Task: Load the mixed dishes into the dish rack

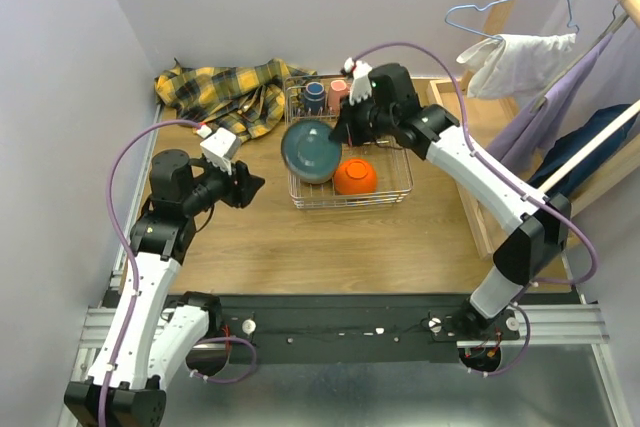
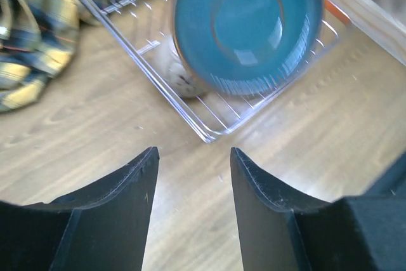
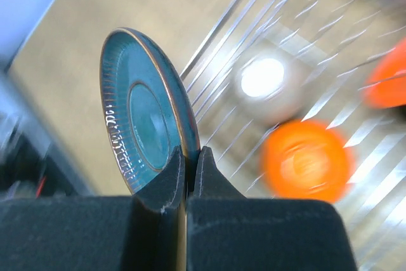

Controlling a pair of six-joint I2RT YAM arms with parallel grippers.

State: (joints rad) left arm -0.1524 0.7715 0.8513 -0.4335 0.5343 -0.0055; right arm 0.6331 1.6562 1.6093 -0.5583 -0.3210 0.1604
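Note:
My right gripper (image 1: pixel 345 132) is shut on the rim of the teal plate (image 1: pixel 311 151), holding it tilted over the left part of the silver wire dish rack (image 1: pixel 395 197). In the right wrist view the fingers pinch the teal plate (image 3: pixel 149 134) at its rim, gripper (image 3: pixel 188 157). An orange bowl (image 1: pixel 355 176) lies upside down in the rack; it also shows in the right wrist view (image 3: pixel 307 160). Cups (image 1: pixel 316 95) stand at the rack's back. My left gripper (image 1: pixel 252 185) is open and empty left of the rack, facing the plate (image 2: pixel 247 26), gripper (image 2: pixel 193 163).
The yellow plaid cloth (image 1: pixel 225 92) lies at the back left. A wooden frame (image 1: pixel 470 187) runs along the rack's right side. Clothes and a hanger (image 1: pixel 520 57) hang at the right. Bare wooden tabletop (image 1: pixel 340 247) lies in front of the rack.

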